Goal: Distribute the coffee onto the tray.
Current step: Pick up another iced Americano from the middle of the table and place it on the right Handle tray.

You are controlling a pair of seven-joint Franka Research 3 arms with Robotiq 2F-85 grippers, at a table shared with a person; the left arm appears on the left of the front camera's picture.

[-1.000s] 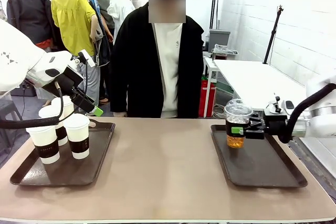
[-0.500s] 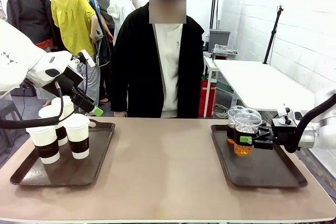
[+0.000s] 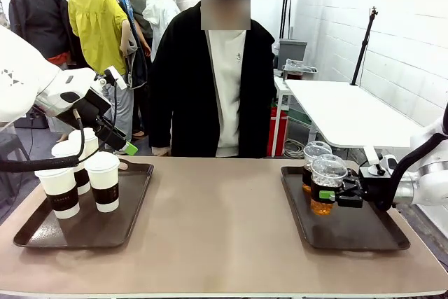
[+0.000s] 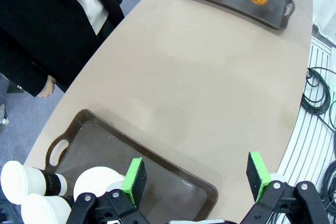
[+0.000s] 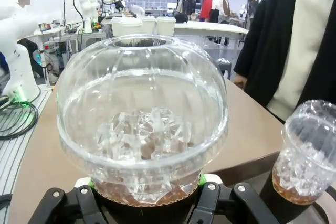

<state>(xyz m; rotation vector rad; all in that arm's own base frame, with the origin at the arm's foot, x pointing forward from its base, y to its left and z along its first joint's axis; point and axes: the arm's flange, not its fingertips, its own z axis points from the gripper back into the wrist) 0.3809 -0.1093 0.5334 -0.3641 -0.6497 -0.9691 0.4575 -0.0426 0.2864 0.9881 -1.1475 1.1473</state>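
- Front view shows the right gripper (image 3: 332,195) clenched around the sleeve of a clear dome-lidded cup (image 3: 327,185) of amber drink, low over the right tray (image 3: 364,236). I cannot tell if its base already touches the tray.
- A second dome-lidded cup (image 3: 313,162) stands on the same tray, just behind the held one. If the arm moves toward the person, the two cups may knock together and the standing one could tip.
- The cup is plastic and probably soft; too strong a squeeze could pop the dome lid (image 5: 142,103) and spill ice and drink.
- If the fingers let go while the cup is above the tray or tilted, it may fall over.
- The left gripper (image 4: 197,179) hangs released above the left tray (image 3: 136,204), near four white paper cups (image 3: 103,181). A careless descent could push one of them.
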